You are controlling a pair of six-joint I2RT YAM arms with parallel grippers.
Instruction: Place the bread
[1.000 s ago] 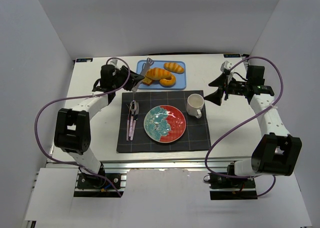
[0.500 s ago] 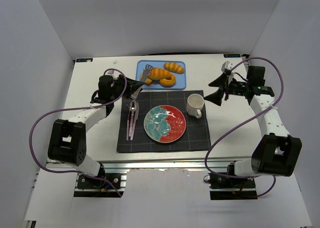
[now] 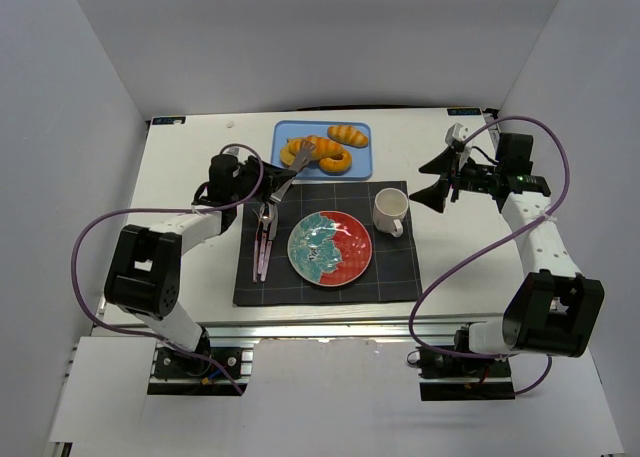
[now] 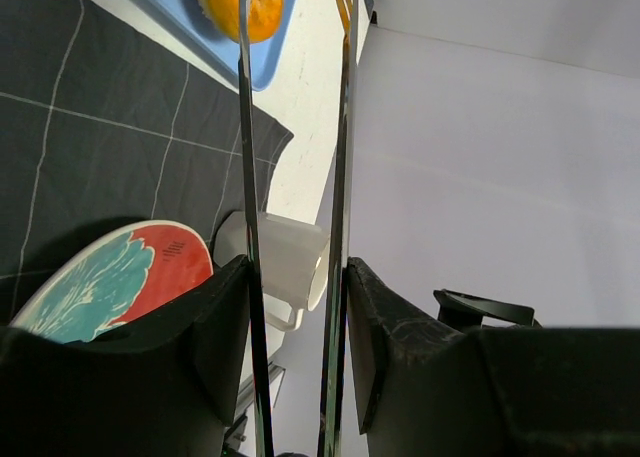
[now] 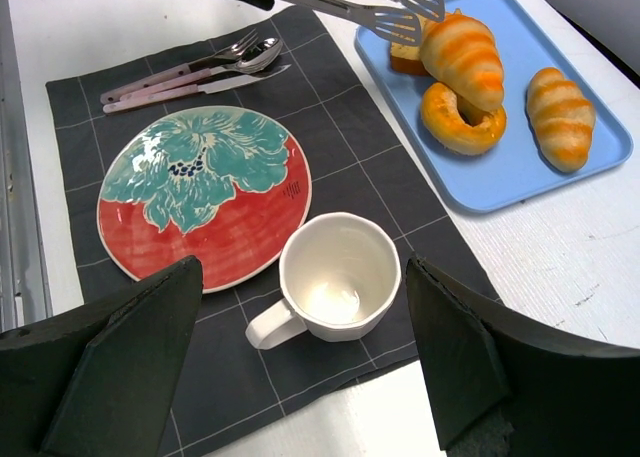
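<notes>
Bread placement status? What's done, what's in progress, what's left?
Done: the left gripper holds the tongs, reaching over the blue tray. In hand: the tong tips sit at one end of the bread, which lies on the tray against the doughnut; no firm pinch is visible. Left: clamp, lift, carry it, likely to the bare plate, release. The right gripper hangs open, idle.

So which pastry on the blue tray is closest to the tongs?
The larger croissant, leaning on the ring doughnut; the tips of the tongs reach its end. The smaller roll lies apart.
</notes>
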